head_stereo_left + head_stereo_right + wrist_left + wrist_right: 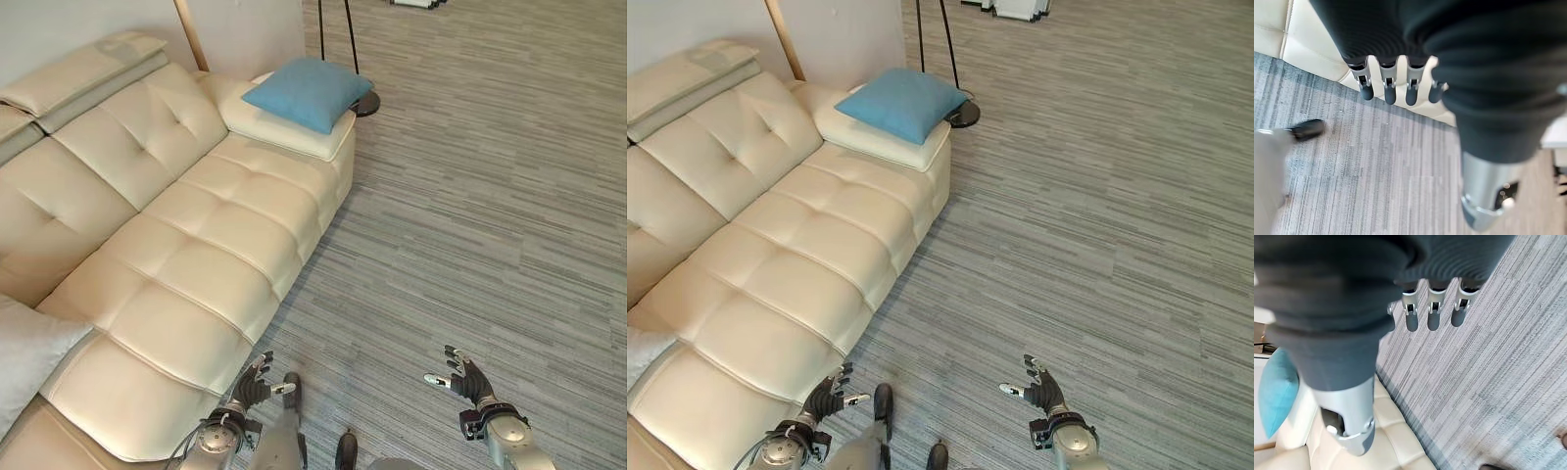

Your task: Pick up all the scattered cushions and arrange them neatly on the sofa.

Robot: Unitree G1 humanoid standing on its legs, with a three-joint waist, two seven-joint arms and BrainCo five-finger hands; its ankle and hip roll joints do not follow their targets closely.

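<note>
Cream sofa (196, 245) is seen across the left half of the frame; blue cushion (307, 91) is laid on its far armrest, upper centre; a pale grey cushion (29, 357) is seen at the left edge on the near seat; left hand (253, 385) is held at bottom centre by the sofa's front edge, fingers spread apart, empty; right hand (464, 377) is held at lower right over striped grey carpet (470, 225), fingers apart, empty; a lamp base (367, 103) is seen just beside the armrest.

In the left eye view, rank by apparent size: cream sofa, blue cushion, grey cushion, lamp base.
1. Cream tufted leather sofa.
2. Blue square fabric cushion and pale grey cushion: unsure, since the grey one is nearer and cut off by the edge.
3. Black round lamp base, partly hidden.
</note>
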